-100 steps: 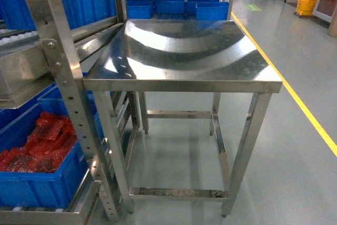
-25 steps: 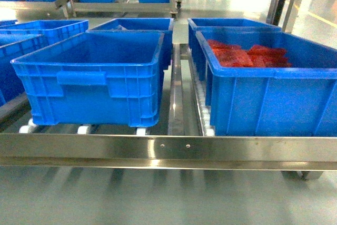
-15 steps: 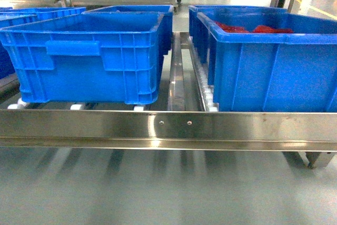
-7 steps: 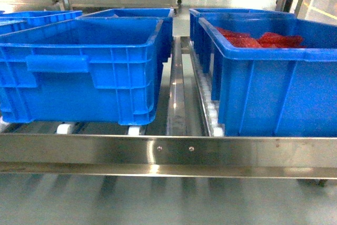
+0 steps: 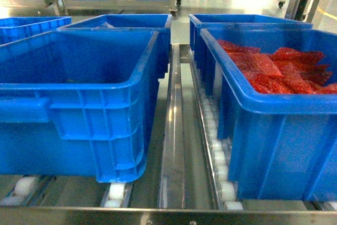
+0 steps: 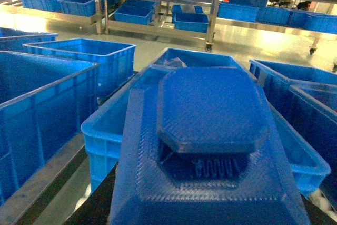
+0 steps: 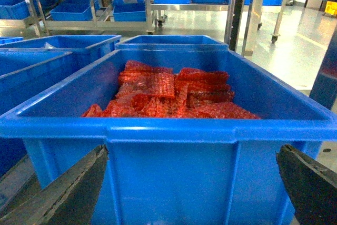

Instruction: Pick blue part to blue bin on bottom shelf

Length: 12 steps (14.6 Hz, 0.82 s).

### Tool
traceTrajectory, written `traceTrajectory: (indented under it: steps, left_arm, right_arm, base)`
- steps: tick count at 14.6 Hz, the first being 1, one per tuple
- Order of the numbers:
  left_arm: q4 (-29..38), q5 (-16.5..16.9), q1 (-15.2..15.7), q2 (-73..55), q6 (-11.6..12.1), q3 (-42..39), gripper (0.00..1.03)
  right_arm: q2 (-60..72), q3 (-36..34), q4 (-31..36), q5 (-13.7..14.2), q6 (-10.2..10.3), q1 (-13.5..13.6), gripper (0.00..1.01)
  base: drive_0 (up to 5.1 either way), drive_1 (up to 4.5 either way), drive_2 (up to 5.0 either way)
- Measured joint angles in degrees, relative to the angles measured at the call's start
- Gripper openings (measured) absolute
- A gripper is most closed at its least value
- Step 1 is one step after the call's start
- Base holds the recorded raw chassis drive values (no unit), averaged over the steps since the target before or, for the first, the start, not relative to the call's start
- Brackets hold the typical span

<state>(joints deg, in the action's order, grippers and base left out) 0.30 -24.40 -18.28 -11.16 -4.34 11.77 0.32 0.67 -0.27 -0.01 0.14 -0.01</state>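
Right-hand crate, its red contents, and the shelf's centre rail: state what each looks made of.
Right-hand crate: moulded plastic, matte blue with ribbed walls. Red contents: probably bubble-wrap bags, translucent and dimpled. Centre rail: stainless steel, judging by its mirror-like reflections.

No readable text, labels, brand names, numbers or signs are showing in any of the three views. The blue crates, the red bagged contents and the steel rack rail are all appearing unmarked.
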Motion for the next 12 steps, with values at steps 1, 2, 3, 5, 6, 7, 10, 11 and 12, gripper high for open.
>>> traceTrajectory:
  steps: [1,2,3,5,6,7,10,11,12]
  left_arm:
    - [0.09,0.00,0.00,0.09,-0.02,0.00,0.43]
    - [-0.09,0.00,0.00,-0.09,0.00,0.00,0.43]
    - [0.13,0.00,0.00,0.00,-0.02,0.00,0.43]
    - [0.09,-0.02,0.00,0.00,0.00,0.00,0.43]
    - [0.04,0.02,0.00,0.02,0.00,0.00,0.43]
    - [-0.09,0.00,0.00,-0.15,0.00,0.00,0.43]
    - [-0.07,0.00,0.00,-0.13,-0.02,0.00,0.43]
    - [-0.04,0.00,0.00,-0.09,-0.02,0.00,0.43]
    - [-0.07,0.00,0.00,-0.09,-0.02,0.00,0.43]
  right_arm:
    - [0.00,0.00,0.02,0.02,0.00,0.00,0.98]
    - [0.00,0.00,0.09,0.02,0.00,0.00,0.98]
    - [0.00,0.00,0.04,0.02,0.00,0.00,0.98]
    - [0.00,0.00,0.15,0.07,0.00,0.00,0.98]
    - [0.00,0.00,0.09,0.04,0.00,0.00,0.98]
    - [0.00,0.00,-0.09,0.00,0.00,0.00,0.98]
    - [0.00,0.00,-0.04,0.02,0.00,0.00,0.98]
    - [0.00,0.00,-0.02,0.02,0.00,0.00,0.98]
    - [0.00,0.00,-0.02,0.02,0.00,0.00,0.98]
  base:
    - [0.1,4.28,-4.1]
    - [0.2,4.37,-4.0]
    - [0.1,4.33,-4.1]
    - [0.2,4.42,-4.1]
    - [0.0,0.00,0.0]
    - [0.0,0.00,0.0]
    - [0.0,0.00,0.0]
    - [0.0,0.00,0.0]
    - [0.0,0.00,0.0]
